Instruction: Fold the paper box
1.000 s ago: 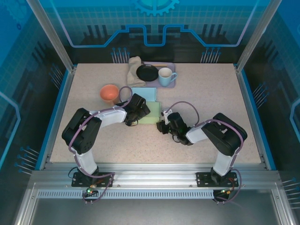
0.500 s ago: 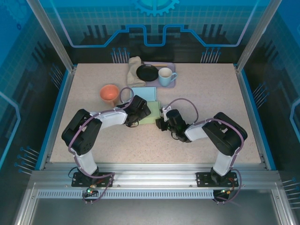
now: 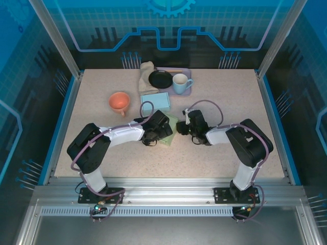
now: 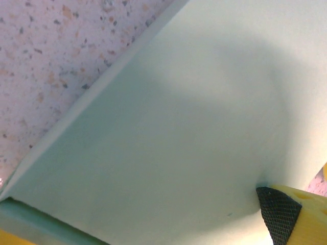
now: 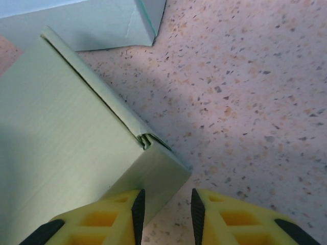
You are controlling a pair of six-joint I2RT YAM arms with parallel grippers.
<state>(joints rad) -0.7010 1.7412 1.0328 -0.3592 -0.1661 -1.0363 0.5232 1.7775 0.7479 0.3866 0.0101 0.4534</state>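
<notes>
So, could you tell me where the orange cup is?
Top view: the orange cup stands left of centre, just left of the light blue box.

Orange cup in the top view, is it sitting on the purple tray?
No, the orange cup stands on the bare table, apart from the purple tray that holds the light blue mug.

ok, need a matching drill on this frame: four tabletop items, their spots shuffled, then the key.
1 orange round bowl
2 light blue ceramic mug
3 pale green paper box
4 beige crumpled cloth

A on the purple rectangular tray
B bunched at that tray's left end
C mid-table, near side of the light blue paper box
D alone, left of that blue box

Pairs: 1-D, 2-A, 3-C, 4-B
</notes>
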